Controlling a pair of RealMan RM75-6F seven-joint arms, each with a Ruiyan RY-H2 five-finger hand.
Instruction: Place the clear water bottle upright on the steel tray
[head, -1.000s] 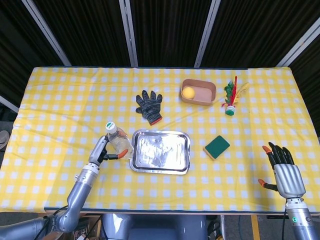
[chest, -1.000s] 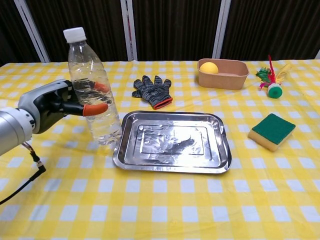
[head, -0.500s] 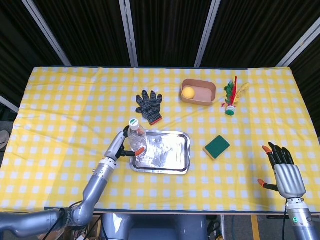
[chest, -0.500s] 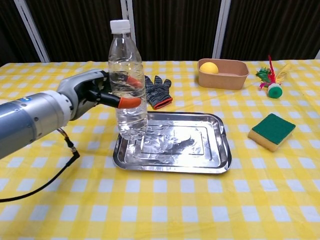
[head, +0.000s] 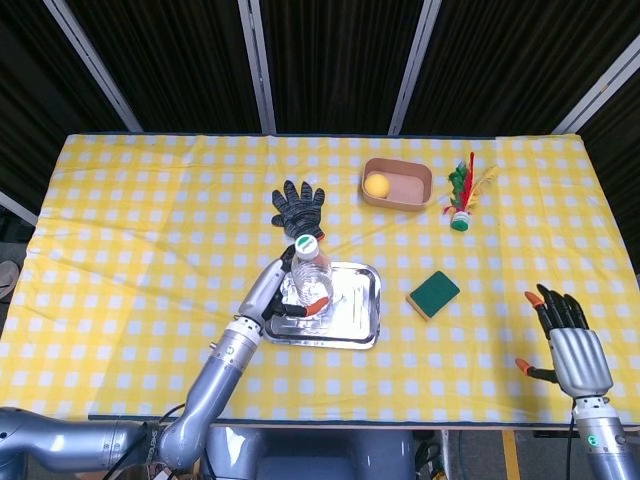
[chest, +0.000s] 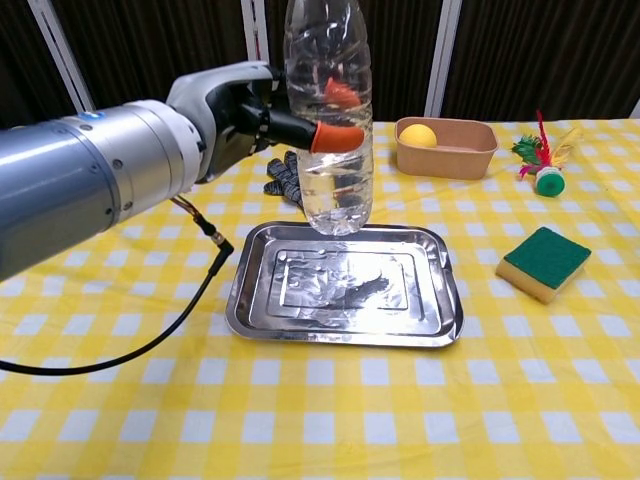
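Clear water bottle (chest: 329, 120): upright, clamped in the left hand (chest: 235, 110), carried in from left of the steel tray (chest: 345, 283) to hang above it, lowering remains; right hand (head: 571, 343) idle, fingers apart.

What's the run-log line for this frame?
phase: carry | left hand: holds clear water bottle upright above steel tray, not set down | right hand: idle, empty, near table edge
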